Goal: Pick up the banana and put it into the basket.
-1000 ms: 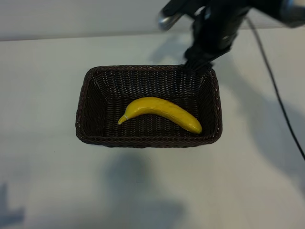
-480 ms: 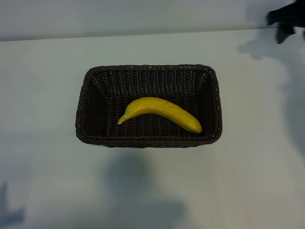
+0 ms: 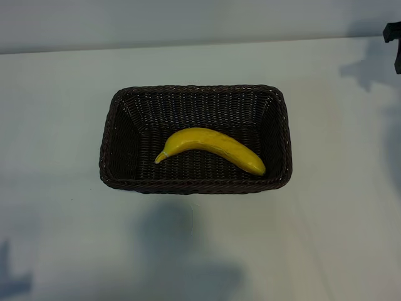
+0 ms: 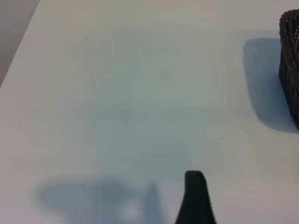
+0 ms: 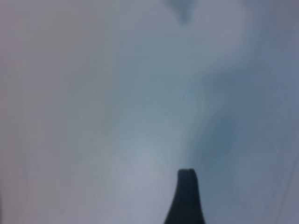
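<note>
The yellow banana (image 3: 210,149) lies diagonally on the floor of the dark brown wicker basket (image 3: 194,89), stem tip toward the left. No gripper is near it. A dark part of the right arm (image 3: 395,39) shows at the far right edge of the exterior view, well away from the basket. The right wrist view shows one dark finger (image 5: 186,198) over bare table, holding nothing. The left wrist view shows one dark finger (image 4: 195,200) above the white table, also empty, with a corner of the basket (image 4: 290,70) off to the side. The left arm is outside the exterior view.
The white table (image 3: 62,238) surrounds the basket on all sides. Soft shadows of the arms fall on it in front of the basket and at the far right. A pale wall runs along the back edge.
The right arm has pulled away from above the basket's far right corner to the right edge of the exterior view. The banana and basket have not moved.
</note>
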Available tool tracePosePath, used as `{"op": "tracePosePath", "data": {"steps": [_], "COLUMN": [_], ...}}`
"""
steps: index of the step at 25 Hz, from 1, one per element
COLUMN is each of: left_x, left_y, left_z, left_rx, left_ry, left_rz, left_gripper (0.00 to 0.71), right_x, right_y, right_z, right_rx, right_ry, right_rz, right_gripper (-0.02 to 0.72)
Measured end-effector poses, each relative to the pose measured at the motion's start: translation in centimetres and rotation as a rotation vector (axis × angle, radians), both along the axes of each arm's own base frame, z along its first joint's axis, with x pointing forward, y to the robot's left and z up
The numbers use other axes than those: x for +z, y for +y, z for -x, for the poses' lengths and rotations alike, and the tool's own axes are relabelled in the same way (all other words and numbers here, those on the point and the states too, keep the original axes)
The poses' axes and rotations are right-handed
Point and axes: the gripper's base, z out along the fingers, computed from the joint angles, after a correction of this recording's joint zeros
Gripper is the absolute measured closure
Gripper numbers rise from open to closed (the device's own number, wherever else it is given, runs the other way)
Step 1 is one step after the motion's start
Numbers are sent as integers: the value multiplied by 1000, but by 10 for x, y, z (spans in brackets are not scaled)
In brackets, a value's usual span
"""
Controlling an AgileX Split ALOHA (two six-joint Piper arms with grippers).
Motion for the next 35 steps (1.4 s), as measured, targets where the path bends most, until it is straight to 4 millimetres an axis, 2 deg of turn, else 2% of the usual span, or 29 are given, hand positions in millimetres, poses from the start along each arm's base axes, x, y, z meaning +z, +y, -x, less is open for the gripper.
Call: {"op": "tracePosePath", "data": {"steps": [5,9,12,20,29,35], "left_x": [0,0,0,0,0,0], "left_y": [0,0,0,0,0,0], "left_z": [0,0,0,0,0,0], "left_rx": [-1,-1,-1,-1,-1,-1], "left_ry": [0,0,0,0,0,0], "left_rz": [-2,-1,-1,-1,-1,-1], "left_gripper": [149,149,149,149,149,149], "right_x": [10,23,27,28,39,30], "right_y": [2,2,4,9,14,17], "right_z": [7,30,57,151,243,299], "right_rx": [43,52,61,82,76,75], "right_ry": [-20,-29,-8,43,-73,-171], "right_rz": [-9,3,8,8,18,27], "right_gripper": [110,110,110,110,110,110]}}
